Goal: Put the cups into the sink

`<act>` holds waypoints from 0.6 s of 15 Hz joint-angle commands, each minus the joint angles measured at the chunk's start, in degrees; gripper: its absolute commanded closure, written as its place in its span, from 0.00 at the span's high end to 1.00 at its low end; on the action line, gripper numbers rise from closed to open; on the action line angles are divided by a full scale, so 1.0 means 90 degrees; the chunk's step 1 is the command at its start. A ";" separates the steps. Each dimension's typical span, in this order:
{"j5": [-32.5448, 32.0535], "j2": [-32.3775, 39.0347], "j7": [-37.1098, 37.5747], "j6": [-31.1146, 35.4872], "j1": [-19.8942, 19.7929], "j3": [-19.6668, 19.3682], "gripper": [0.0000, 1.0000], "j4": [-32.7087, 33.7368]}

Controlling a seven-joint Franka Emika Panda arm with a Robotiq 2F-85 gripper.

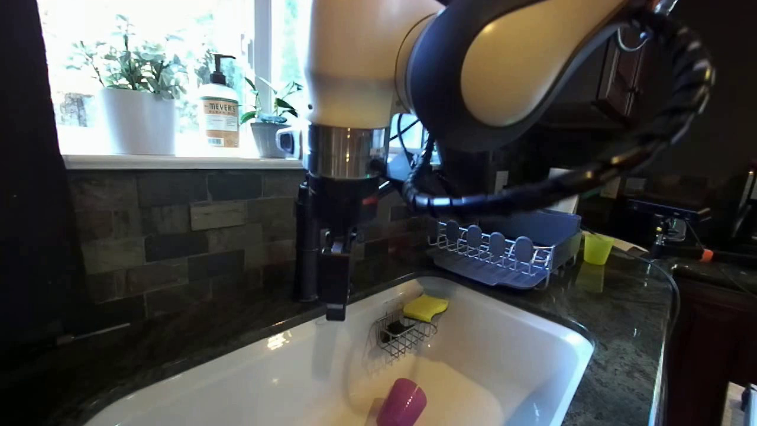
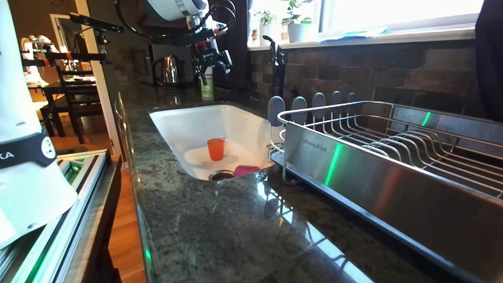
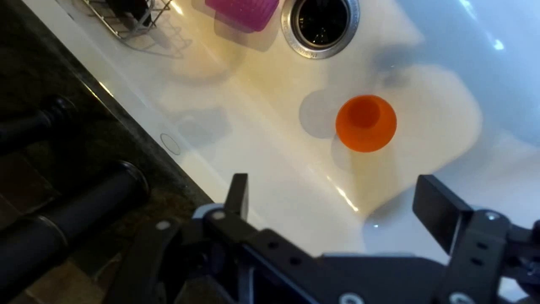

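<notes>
My gripper [image 3: 331,198] is open and empty above the sink [image 3: 274,177], fingers wide apart in the wrist view. It points down in an exterior view [image 1: 336,310] and also shows in an exterior view [image 2: 215,74]. A reddish-orange cup [image 3: 366,123] stands upright on the sink floor, ahead of the fingers and apart from them; it also shows in an exterior view [image 2: 215,149]. A magenta cup [image 1: 402,402] lies on its side in the sink by the drain [image 3: 321,25]. A yellow-green cup [image 1: 597,248] stands on the counter past the dish rack.
The dish rack [image 1: 502,260] stands on the dark counter [image 2: 220,220] at the sink's end. A black faucet [image 2: 278,78] rises behind the sink, close to the gripper. A wire caddy [image 1: 397,340] with a yellow sponge [image 1: 426,307] hangs on the sink wall. A bottle [image 2: 207,88] stands beyond.
</notes>
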 commanded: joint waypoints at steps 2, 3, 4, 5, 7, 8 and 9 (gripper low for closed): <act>0.0997 -0.0923 0.0660 -0.0293 -0.0484 0.0393 1.00 -0.0417; 0.1203 -0.1064 0.0714 -0.0240 -0.0567 0.0435 1.00 -0.0469; 0.1404 -0.1245 0.0748 -0.0280 -0.0629 0.0476 1.00 -0.0488; 0.1489 -0.1405 0.0795 -0.0235 -0.0691 0.0496 1.00 -0.0550; 0.1290 -0.1107 0.0639 -0.0164 -0.0776 0.0559 1.00 -0.0272; 0.1361 -0.1248 0.0656 -0.0163 -0.0826 0.0575 1.00 -0.0306; 0.1397 -0.1359 0.0661 -0.0162 -0.0856 0.0583 1.00 -0.0353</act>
